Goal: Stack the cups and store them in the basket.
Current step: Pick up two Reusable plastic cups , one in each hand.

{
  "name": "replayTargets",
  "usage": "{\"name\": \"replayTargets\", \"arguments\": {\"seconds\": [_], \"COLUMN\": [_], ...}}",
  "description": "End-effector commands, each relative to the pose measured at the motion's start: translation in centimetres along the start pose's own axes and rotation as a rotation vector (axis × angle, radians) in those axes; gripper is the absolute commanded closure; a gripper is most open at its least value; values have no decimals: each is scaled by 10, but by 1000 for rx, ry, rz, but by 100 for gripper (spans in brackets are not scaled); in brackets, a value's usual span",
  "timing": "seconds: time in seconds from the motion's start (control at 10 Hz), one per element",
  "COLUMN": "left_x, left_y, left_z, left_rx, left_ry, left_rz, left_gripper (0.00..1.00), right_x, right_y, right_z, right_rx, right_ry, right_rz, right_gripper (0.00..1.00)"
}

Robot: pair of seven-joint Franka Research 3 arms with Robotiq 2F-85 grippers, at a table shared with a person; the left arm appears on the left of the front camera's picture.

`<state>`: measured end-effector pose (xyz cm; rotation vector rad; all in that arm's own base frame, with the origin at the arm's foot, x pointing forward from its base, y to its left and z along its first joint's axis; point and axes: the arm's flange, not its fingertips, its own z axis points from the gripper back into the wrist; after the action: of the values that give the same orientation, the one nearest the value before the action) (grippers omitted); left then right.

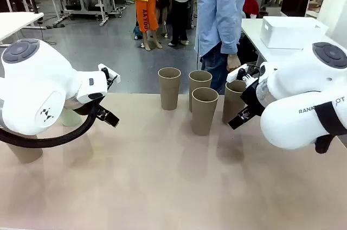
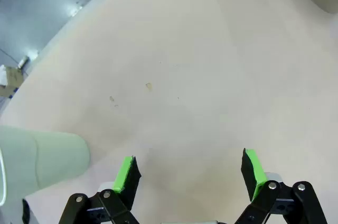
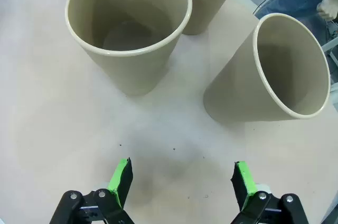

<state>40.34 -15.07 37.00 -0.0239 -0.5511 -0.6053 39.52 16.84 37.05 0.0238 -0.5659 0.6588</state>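
beige tabletop (image 1: 162, 186), four tan cups (image 1: 204, 110) clustered, one mint cup (image 2: 42, 160), left gripper (image 2: 189, 171) and right gripper (image 3: 182, 180) spread wide

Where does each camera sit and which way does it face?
Front view: fixed between the arms, facing across the table at a person; both white arms show.
Left wrist view: on the left wrist, looking down past the open left tool at the table and mint cup.
Right wrist view: on the right wrist, looking down past the open right tool into tan cups.
Shared: front and right wrist views both show the tan cups.
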Motion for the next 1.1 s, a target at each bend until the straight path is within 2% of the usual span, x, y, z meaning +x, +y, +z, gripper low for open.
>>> {"name": "replayTargets", "arguments": {"seconds": [0.0,0.8,1.0], "left_x": [0,0,21], "left_y": [0,0,20], "left_z": [0,0,43], "left_rx": [0,0,-67], "left_ry": [0,0,-69], "left_rz": [0,0,-27], "left_gripper": [0,0,0], "right_x": [0,0,23], "right_y": [0,0,-8], "right_z": [0,0,43], "right_rx": [0,0,21], "right_ry": [0,0,-14], "right_rz": [0,1,2], "right_gripper": [0,0,0]}}
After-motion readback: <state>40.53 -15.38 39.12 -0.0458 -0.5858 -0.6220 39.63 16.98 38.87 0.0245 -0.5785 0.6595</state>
